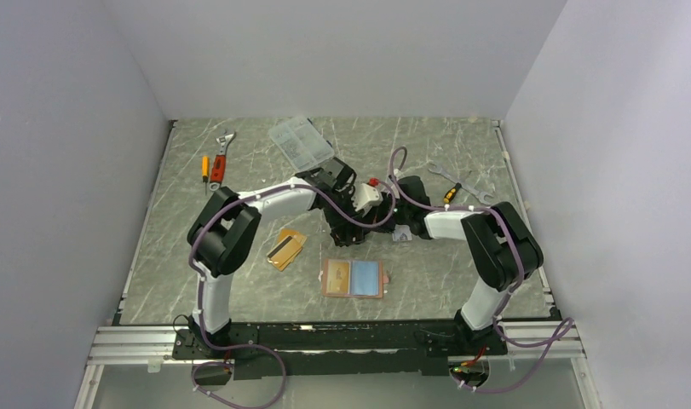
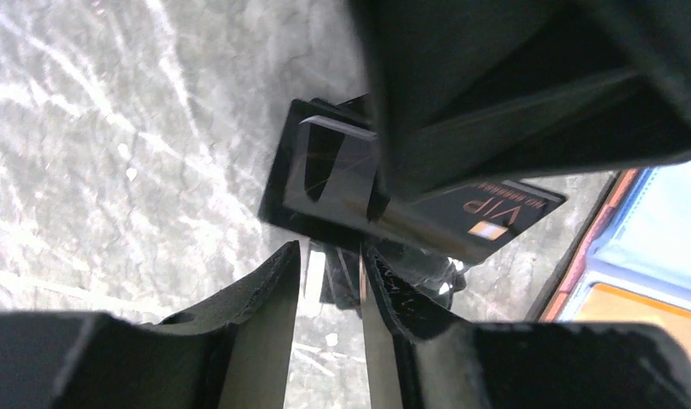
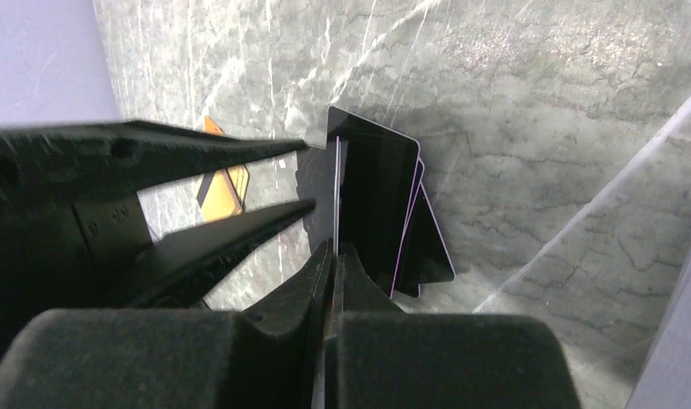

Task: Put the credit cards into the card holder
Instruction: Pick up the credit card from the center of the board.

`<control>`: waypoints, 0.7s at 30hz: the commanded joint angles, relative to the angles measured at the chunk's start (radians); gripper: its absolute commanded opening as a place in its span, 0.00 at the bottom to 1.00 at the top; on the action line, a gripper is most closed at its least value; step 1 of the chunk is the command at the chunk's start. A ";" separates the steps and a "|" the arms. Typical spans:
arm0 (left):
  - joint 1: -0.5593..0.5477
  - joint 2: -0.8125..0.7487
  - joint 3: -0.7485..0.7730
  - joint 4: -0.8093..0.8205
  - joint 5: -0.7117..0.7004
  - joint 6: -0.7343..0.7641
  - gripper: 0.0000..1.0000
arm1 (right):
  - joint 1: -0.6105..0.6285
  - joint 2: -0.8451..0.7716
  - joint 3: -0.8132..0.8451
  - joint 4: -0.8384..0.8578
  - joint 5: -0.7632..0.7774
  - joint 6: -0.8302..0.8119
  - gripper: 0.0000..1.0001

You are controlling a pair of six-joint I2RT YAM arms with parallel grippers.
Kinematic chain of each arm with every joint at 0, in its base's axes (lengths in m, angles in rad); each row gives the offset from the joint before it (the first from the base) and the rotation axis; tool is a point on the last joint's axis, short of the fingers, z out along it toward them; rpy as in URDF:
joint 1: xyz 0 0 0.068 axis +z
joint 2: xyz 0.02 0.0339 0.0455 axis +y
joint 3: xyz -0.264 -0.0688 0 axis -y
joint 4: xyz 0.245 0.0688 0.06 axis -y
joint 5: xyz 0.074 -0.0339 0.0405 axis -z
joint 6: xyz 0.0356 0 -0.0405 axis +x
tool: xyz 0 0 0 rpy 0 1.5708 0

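Far left, back of the grey marbled table [image 1: 239, 290]: adjustable wrench [image 1: 225, 141], with an orange-handled screwdriver [image 1: 204, 167] just in front of it. A clear compartment box [image 1: 301, 142] sits further along the back.

Left of centre: orange credit cards [image 1: 286, 248], two overlapped and flat on the table, one with a dark stripe. They lie apart from the card holder and neither gripper touches them.

Centre: both arms meet above the table.
- Left gripper [image 2: 329, 251]: fingers parted, tips at the edge of a fan of black cards. Cannot tell whether they press on the fan.
- Black VIP card [image 2: 448, 223]: front of the fan, lifted off the table. The other black cards [image 3: 427, 251] are splayed behind it.
- Right gripper [image 3: 335, 251]: clenched tight on the thin edge of the black VIP card.

Card holder [image 1: 367, 278]: lies open flat with the pale-blue lining up. It is nearer the arm bases than the grippers, and no gripper touches it.

Right: open-ended wrench [image 1: 444, 170], with a yellow-and-black handled screwdriver [image 1: 482, 192] near it.
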 commanded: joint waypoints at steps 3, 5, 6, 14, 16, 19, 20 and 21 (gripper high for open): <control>0.091 -0.148 0.062 -0.047 0.070 -0.058 0.46 | -0.007 -0.097 0.008 -0.029 0.009 -0.058 0.00; 0.123 -0.168 0.099 -0.082 0.111 -0.093 0.59 | -0.009 -0.114 0.001 -0.014 -0.005 -0.066 0.00; 0.144 -0.172 0.118 -0.099 0.164 -0.118 0.94 | -0.012 -0.124 -0.001 -0.006 -0.014 -0.075 0.00; 0.292 -0.192 0.051 0.027 0.670 -0.424 0.99 | -0.013 -0.260 -0.057 0.124 -0.070 -0.123 0.00; 0.304 -0.200 -0.004 0.100 0.720 -0.495 0.99 | -0.014 -0.309 -0.105 0.212 -0.070 -0.114 0.00; 0.317 -0.233 -0.129 0.296 0.777 -0.689 0.99 | -0.015 -0.369 -0.152 0.304 -0.065 -0.106 0.00; 0.319 -0.241 -0.163 0.358 0.794 -0.745 0.99 | -0.014 -0.379 -0.151 0.308 -0.068 -0.104 0.00; 0.319 -0.249 -0.189 0.409 0.811 -0.795 0.99 | -0.014 -0.385 -0.146 0.309 -0.068 -0.103 0.00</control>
